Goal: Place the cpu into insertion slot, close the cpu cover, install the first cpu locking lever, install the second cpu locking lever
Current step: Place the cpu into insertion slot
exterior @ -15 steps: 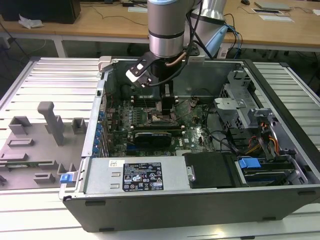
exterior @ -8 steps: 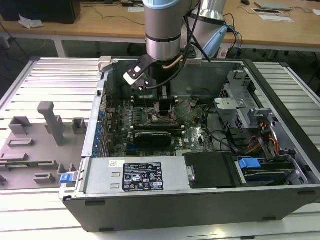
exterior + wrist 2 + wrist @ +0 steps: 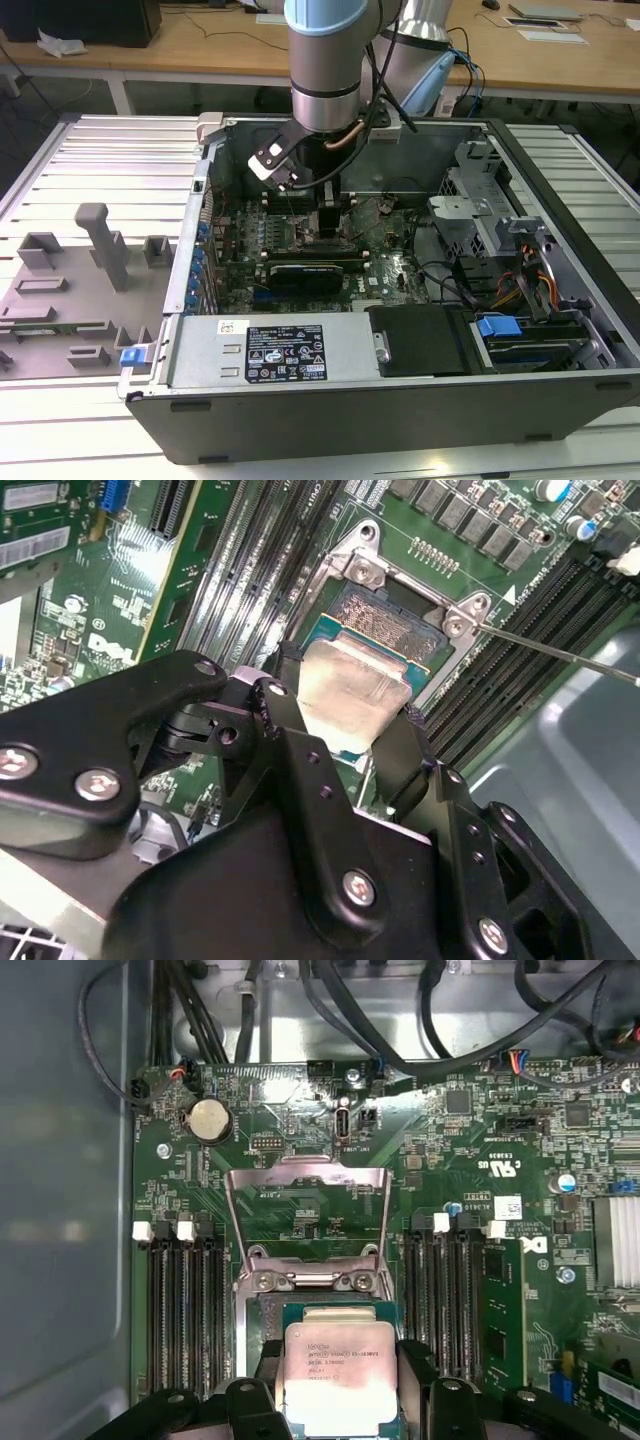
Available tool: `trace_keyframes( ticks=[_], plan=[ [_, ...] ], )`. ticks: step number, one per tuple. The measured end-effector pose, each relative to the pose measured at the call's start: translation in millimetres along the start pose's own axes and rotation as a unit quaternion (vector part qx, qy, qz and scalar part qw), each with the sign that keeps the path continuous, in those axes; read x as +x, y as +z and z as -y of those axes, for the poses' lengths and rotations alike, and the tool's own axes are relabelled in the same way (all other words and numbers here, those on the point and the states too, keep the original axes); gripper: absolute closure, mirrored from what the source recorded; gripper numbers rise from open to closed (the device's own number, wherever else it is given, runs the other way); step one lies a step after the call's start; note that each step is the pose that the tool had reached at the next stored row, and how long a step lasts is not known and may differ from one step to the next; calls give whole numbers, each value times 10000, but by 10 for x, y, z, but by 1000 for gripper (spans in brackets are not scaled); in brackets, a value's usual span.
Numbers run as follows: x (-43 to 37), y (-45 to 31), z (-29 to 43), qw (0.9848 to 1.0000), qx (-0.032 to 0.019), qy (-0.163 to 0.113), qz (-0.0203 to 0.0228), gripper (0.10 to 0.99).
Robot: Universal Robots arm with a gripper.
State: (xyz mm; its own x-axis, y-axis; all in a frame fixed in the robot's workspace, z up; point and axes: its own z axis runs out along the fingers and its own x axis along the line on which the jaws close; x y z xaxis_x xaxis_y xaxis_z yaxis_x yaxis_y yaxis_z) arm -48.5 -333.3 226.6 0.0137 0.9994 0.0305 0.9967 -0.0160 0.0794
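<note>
On the slatted aluminium bench [image 3: 90, 150], a grey plastic fixture tray [image 3: 70, 290] sits at the exterior view's left, with the open black computer case [image 3: 400, 400] beside it. Inside, the black fingers [image 3: 415, 1365] pinch the small, flat, silver-beige square cpu [image 3: 338, 1380] by opposite edges, directly over the dark-framed insertion slot [image 3: 385, 620]. Whether it is seated, I cannot tell. The thin silver-grey cpu cover [image 3: 306, 1172] stands flipped open to the slot's right in the exterior view.

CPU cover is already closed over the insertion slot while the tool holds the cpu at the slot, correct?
Not closed. In the first wrist view the cpu cover stands swung open; the second wrist view shows the insertion slot uncovered. The rest holds: the tool grips the cpu at the slot.
</note>
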Motion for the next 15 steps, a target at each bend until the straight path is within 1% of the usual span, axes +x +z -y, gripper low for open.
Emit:
trace_keyframes(
  ticks=[3, 7, 9, 15],
  plan=[
    [8, 27, 3, 10000, 0, 1, 0, 549],
    [24, 89, 9, 10000, 2, -59, -5, 549],
    [29, 102, 11, 10000, 3, -76, -6, 549],
    [44, 155, 47, 10000, 2, -83, -7, 549]
  ],
)
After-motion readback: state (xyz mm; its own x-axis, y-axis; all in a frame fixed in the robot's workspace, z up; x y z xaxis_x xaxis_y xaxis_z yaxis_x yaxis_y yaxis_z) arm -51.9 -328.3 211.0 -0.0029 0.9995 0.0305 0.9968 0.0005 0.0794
